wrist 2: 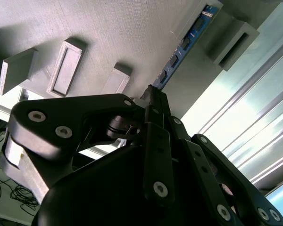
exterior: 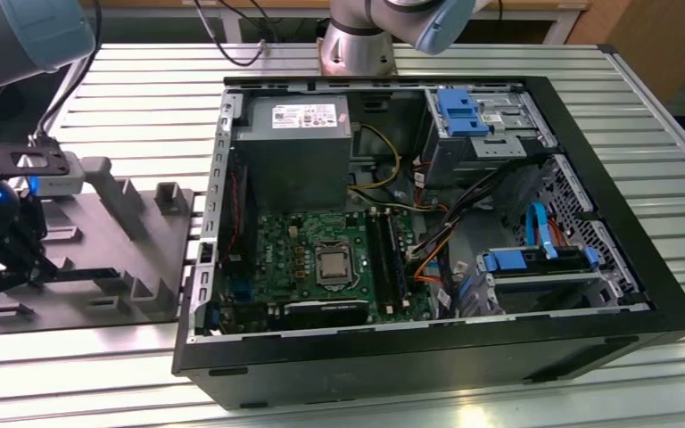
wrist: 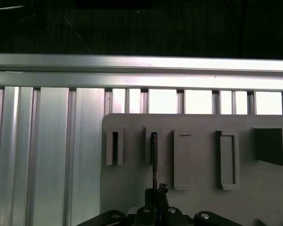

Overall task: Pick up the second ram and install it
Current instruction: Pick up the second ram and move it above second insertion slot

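One ram (wrist 2: 181,49) stands on edge over the grey tray (wrist 2: 108,33), and the hand (wrist 2: 153,96) is pinched narrow on its near end, gripping both faces. In the first wrist view the ram (wrist: 153,157) runs as a thin dark line from the hand (wrist: 155,190) to a slotted block (wrist: 148,150) of the tray. In the exterior view the hand (exterior: 10,245) sits over the tray (exterior: 86,234) on the slatted tabletop (exterior: 140,98), at the exterior view's left of the open case (exterior: 438,357).
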Robot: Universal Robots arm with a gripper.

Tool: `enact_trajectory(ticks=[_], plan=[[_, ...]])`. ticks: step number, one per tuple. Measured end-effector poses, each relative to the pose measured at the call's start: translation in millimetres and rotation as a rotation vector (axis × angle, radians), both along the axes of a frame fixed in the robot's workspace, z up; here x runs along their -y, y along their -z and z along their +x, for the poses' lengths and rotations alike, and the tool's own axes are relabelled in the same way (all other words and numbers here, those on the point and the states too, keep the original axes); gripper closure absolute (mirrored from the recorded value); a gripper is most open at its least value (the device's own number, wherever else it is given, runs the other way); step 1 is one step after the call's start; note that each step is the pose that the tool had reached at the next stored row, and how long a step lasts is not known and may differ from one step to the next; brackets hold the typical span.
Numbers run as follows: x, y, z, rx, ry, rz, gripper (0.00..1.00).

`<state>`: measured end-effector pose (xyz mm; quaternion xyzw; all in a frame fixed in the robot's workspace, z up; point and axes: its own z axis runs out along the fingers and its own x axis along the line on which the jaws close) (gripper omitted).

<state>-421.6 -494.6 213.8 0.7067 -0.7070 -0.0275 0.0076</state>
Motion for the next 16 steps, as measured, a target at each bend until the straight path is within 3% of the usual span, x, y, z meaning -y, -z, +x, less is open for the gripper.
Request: enact_trajectory(ticks=[16], plan=[[0.0, -6.6, -0.1, 0.0004, 0.0, 0.0003, 0.88]])
